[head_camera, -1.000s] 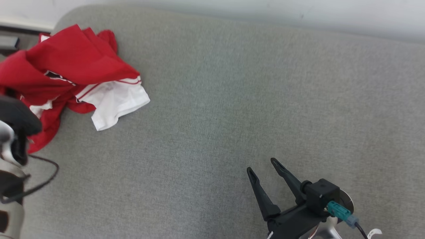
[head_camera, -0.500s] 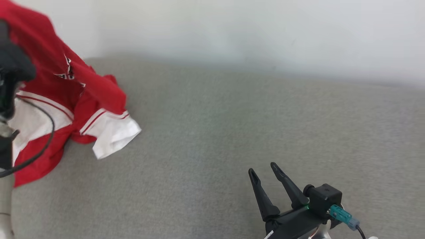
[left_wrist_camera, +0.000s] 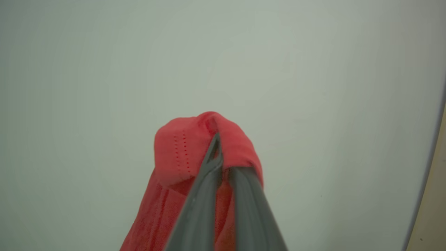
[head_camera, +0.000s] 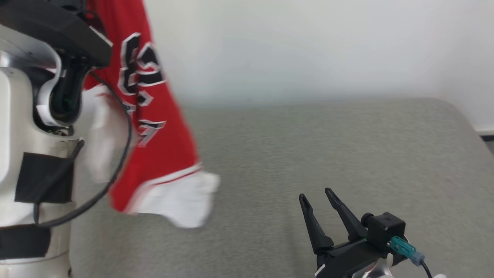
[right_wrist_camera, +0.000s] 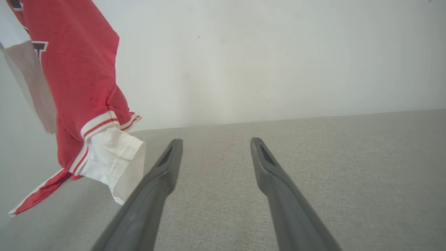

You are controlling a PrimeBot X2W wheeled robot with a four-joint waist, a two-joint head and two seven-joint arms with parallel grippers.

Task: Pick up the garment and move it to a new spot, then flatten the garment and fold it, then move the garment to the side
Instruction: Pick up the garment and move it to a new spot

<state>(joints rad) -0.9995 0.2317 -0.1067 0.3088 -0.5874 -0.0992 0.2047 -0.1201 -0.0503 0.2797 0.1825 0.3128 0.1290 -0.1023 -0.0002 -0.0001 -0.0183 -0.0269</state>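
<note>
Both fingers [left_wrist_camera: 205, 188] of our left gripper [left_wrist_camera: 218, 146] are pressed together on a small fold of the red garment [head_camera: 162, 154], and the cloth wraps over their tips; we hold it high in front of the pale wall [head_camera: 308, 46]. From this pinch the garment hangs down long beside our left forearm [head_camera: 23, 135]. Its white hem [head_camera: 181, 208] is low, near the grey cushion [head_camera: 347, 154], and in the right wrist view one red corner [right_wrist_camera: 35, 197] seems to lie on the cushion. Our right gripper [head_camera: 314, 194] is low above the cushion, well apart from the cloth, with its fingers spread wide and nothing between them. We judge that the carry to a new spot is in hand. The danger is the small bite: if we swing fast, the weight of the hanging cloth can pull the fold out. Also the trailing corner can catch on the cushion, and the black cable [head_camera: 128, 139] at our forearm is close enough to tangle in the cloth.
</note>
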